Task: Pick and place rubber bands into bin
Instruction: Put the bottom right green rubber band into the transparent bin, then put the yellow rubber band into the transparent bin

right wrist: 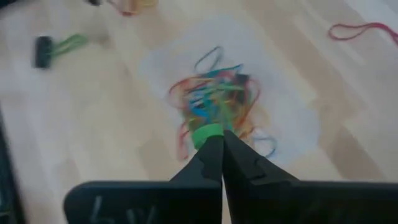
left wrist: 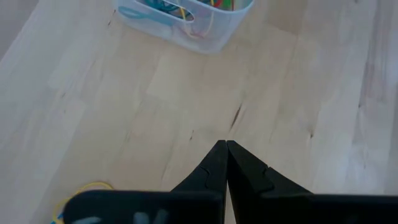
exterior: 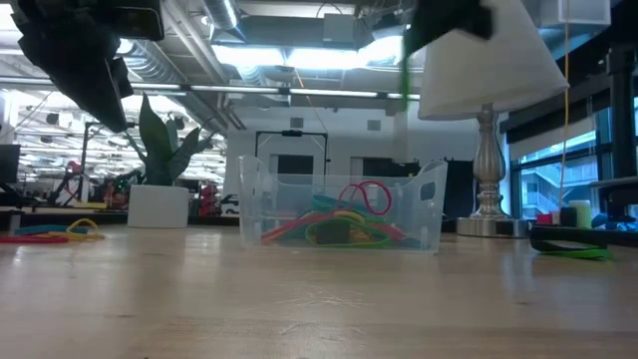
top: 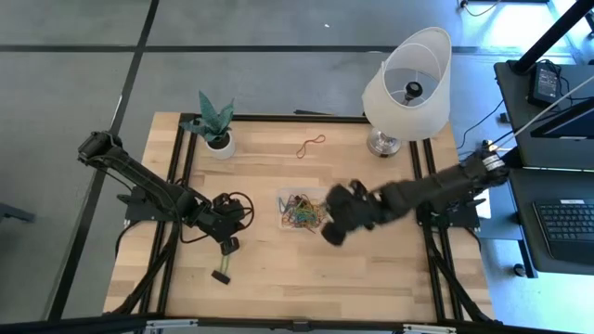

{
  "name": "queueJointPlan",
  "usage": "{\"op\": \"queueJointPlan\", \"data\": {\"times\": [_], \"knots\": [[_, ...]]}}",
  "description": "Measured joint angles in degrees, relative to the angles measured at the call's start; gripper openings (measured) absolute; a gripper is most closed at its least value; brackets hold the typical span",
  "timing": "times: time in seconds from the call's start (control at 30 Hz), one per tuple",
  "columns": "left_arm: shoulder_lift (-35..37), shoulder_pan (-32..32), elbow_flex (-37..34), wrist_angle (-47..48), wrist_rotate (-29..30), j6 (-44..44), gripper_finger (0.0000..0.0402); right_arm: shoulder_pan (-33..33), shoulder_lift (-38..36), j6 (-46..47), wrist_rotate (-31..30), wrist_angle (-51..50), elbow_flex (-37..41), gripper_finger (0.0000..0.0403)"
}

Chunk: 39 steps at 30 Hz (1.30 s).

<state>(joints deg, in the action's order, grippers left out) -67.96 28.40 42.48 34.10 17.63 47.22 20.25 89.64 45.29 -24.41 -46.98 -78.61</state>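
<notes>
The clear bin point(top: 299, 211) sits mid-table with a tangle of coloured rubber bands point(right wrist: 214, 99) inside, also seen through the bin's wall point(exterior: 339, 227). My right gripper point(right wrist: 219, 138) hovers above the bin point(right wrist: 292, 124), shut on a green rubber band point(exterior: 404, 70); from above it shows at the bin's right end point(top: 329, 230). My left gripper point(left wrist: 225, 148) is shut and holds nothing, raised over the table left of the bin point(left wrist: 186, 22). A yellow band point(left wrist: 87, 186) lies on the wood under it. My right gripper pinches a green rubber band point(right wrist: 207, 132) between its two fingertips, pointing down from above. The band is lifted clear and hangs as a thin green strand below the fingers in the low view, above the bin.
A red band point(top: 311, 144) lies on the far side of the table, and a green band with a black clip point(top: 221, 274) near the front left. More bands point(exterior: 50, 231) lie left of the bin. A potted plant point(top: 215, 125) and a lamp point(top: 408, 79) stand at the far edge.
</notes>
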Motion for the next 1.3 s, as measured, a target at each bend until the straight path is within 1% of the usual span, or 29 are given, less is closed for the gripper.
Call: {"op": "queueJointPlan", "data": {"times": [0.07,0.13,0.27,0.47,0.63,0.77,0.93,1.13,1.3], "knots": [[0.0,0.0,0.0,-0.1,0.3,0.1,0.0003,-3.9,0.4,-3.3,2.2,0.1,0.2,0.0001],[0.0,0.0,0.0,-0.1,0.6,0.2,0.0003,-7.0,1.6,-5.9,2.7,0.2,0.2,0.0001],[0.0,0.0,0.0,-0.4,0.7,0.2,0.0003,-11.5,5.4,-11.2,6.6,1.0,0.2,0.0],[0.0,0.0,0.0,-0.5,0.8,0.2,0.0003,-14.2,11.8,-13.6,10.4,0.1,0.3,0.0],[0.0,0.0,0.0,-0.5,0.8,0.1,0.0003,-15.2,14.9,-14.9,14.2,0.2,0.3,0.0003],[0.0,0.0,0.0,-0.5,0.9,0.1,0.0003,-15.4,15.6,-15.1,15.1,0.3,0.3,0.0025],[0.0,0.0,0.0,-0.5,1.0,0.0,0.0003,-15.4,15.4,-15.2,15.1,-1.1,-0.6,0.0068],[0.0,0.0,0.0,-0.5,1.0,0.0,0.0003,-15.4,15.3,-17.6,15.1,-7.1,-4.5,0.0112],[0.0,0.0,0.1,2.7,-0.2,1.2,0.0003,-15.2,14.8,-20.4,14.7,-16.8,-8.8,0.0121]]}}
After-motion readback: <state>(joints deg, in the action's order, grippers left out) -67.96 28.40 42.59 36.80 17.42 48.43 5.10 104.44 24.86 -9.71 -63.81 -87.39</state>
